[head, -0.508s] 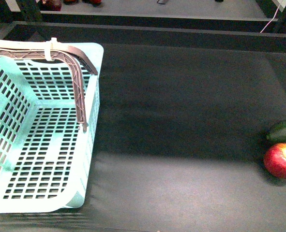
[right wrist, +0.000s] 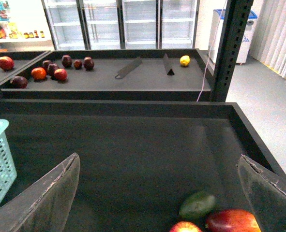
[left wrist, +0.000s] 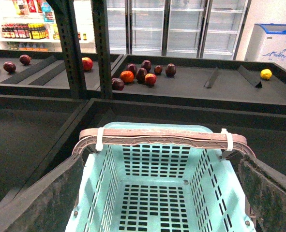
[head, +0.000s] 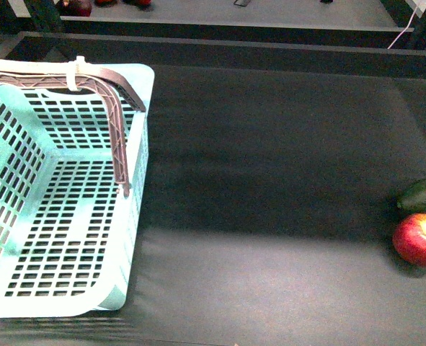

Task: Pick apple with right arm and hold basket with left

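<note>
Seemingly unshifted: apple (head: 419, 240), basket (head: 135, 245) well apart.

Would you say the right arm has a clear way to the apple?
Probably yes: the right end effector is open, and the apple lies uncovered, with a green fruit behind it.

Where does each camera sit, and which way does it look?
Front view: on the robot's body, looking down at the basket and apple; no arm shows.
Left wrist view: above the basket, facing far shelves; open left fingers show.
Right wrist view: over the tabletop, facing far shelves; open right fingers show.
Shared: all see the basket.
</note>
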Motion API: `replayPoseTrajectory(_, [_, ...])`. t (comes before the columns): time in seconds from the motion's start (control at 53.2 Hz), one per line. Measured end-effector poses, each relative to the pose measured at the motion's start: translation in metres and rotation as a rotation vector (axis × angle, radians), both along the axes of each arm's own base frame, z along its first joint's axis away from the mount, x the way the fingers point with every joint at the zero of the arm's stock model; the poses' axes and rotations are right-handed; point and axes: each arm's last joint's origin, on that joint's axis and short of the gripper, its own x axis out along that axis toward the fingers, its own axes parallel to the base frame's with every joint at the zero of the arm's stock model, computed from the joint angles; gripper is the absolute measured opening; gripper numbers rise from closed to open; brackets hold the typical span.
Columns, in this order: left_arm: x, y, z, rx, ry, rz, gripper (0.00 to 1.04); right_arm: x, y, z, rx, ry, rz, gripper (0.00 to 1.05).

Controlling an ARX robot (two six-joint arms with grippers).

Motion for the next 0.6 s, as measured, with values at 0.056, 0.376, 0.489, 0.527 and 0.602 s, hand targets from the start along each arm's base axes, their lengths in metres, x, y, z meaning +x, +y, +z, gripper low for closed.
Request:
replayPoseTrajectory(0.056, [0.000, 0.000, 0.000, 0.000, 0.000, 0.000, 0.98, 0.000, 0.000, 0.000, 0.000, 0.000, 0.000, 0.96])
replayPoseTrajectory(0.376, [0.027, -0.016, 0.016, -0.431, 0.542, -0.044, 0.98, 0.000, 0.000, 0.000, 0.000, -0.001, 0.000, 0.96])
replayPoseTrajectory(0.489, [0.058, -0.020, 0.035, -0.637, 0.540, -0.086, 0.98, 0.000, 0.000, 0.000, 0.000, -0.001, 0.000, 0.96])
replayPoseTrajectory(0.527, [0.067, -0.020, 0.037, -0.688, 0.543, -0.083, 0.98, 0.000, 0.000, 0.000, 0.000, -0.001, 0.000, 0.96])
replayPoseTrajectory(0.602, [0.094, -0.020, 0.039, -0.801, 0.562, -0.059, 0.98, 0.000, 0.000, 0.000, 0.000, -0.001, 0.000, 0.96])
